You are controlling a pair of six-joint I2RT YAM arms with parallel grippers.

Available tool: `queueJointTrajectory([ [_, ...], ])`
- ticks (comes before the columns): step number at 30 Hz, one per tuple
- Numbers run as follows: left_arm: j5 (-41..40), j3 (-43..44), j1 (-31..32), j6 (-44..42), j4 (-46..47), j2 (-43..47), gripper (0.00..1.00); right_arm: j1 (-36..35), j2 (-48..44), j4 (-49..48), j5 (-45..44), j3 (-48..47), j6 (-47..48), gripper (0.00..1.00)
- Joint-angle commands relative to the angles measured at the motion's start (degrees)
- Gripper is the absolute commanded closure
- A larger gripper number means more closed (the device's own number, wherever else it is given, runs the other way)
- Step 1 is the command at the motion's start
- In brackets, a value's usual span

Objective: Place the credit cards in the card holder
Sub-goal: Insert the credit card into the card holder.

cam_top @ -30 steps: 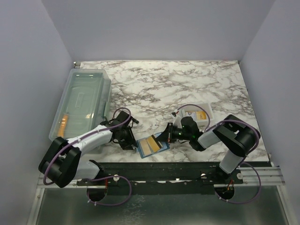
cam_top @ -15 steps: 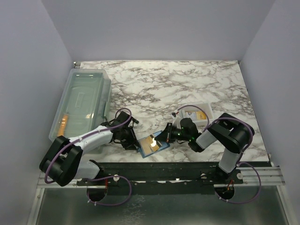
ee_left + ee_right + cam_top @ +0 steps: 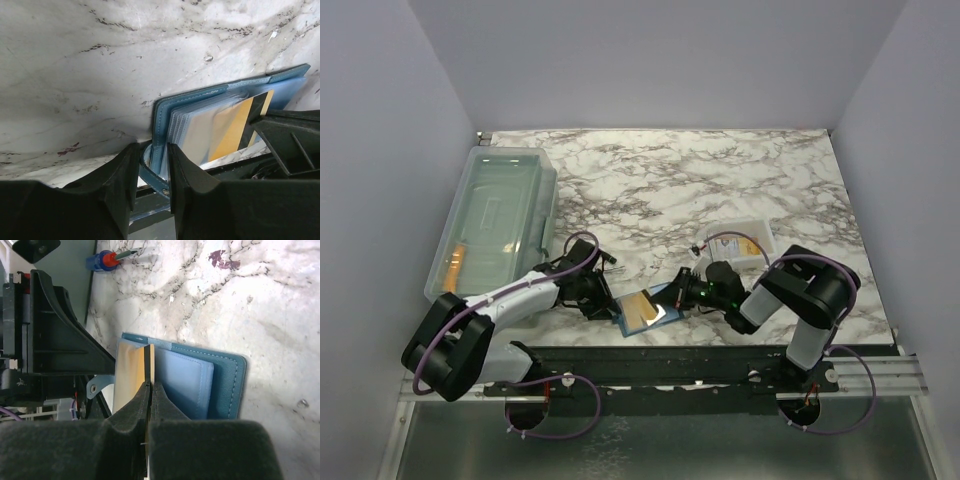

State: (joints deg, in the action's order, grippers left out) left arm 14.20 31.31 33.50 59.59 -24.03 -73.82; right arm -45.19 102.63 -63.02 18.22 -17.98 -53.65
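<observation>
Gold card (image 3: 131, 375) at the open wallet (image 3: 227, 385)
Right tool (image 3: 150, 390) pinches the card's edge; left tool (image 3: 152, 162), half-closed, clamps the wallet's side on the worktop (image 3: 720, 170).

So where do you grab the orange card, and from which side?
Pinch the card by its free edge, coming from the right, like the right gripper does. It is thin and flat, and its other end lies over the open wallet, which the left gripper holds from the left.

The card holder (image 3: 227, 385) looks matt stitched leatherette, the credit card (image 3: 232, 127) glossy plastic.
</observation>
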Motion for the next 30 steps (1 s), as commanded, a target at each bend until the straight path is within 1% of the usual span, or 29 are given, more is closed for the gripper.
queueJointTrajectory([
  [1, -1.55, -3.05, 0.43, 0.83, 1.36, 0.31, 0.65, -0.78, 0.18, -7.7, -4.02, 2.9, 0.19, 1.0],
  [6, -0.42, -3.36, 0.43, 1.05, 1.74, -0.39, 0.65, -0.78, 2.57, -15.69, -4.46, 3.95, -0.45, 1.0],
  [11, 0.04, -3.67, 0.43, 1.78, 2.3, 0.2, 0.65, -1.71, 4.52, -14.03, -4.37, 0.82, 0.43, 1.0],
  [16, -0.34, -3.84, 0.43, 1.97, 2.97, -0.29, 0.65, -2.61, 6.79, -15.48, -6.06, 0.3, 1.19, 1.0],
  [19, -0.59, -4.04, 0.43, 2.11, 3.52, -0.62, 0.65, -2.61, 6.95, -18.27, -4.36, 1.94, 0.63, 1.0],
  [20, -0.77, -4.06, 0.39, 2.15, 3.55, -0.55, 0.65, -2.59, 6.52, -17.37, -3.88, 2.23, 0.13, 1.0],
  [23, -0.92, -4.3, 0.43, 2.02, 3.72, -0.62, 0.64, -2.54, 5.65, -6.17, 1.16, -1.18, 0.94, 1.0],
  [24, -0.92, -4.32, 0.43, 2.04, 3.78, -0.58, 0.64, -2.54, 6.22, -5.7, 3.34, -1.63, 0.7, 1.0],
  [25, -0.92, -4.39, 0.43, 2.09, 3.81, -0.55, 0.64, -2.54, 6.93, -6.53, 4.82, -1.47, -0.01, 0.98],
  [28, -0.84, -4.5, 0.43, 1.89, 3.81, -0.47, 0.64, -2.54, 8.11, -5.81, 7.1, -1.61, -0.07, 0.89],
  [30, -0.77, -4.66, 0.43, 1.93, 3.82, -0.37, 0.64, -2.54, 8.81, -6.06, 8.46, -1.84, -0.32, 0.87],
])
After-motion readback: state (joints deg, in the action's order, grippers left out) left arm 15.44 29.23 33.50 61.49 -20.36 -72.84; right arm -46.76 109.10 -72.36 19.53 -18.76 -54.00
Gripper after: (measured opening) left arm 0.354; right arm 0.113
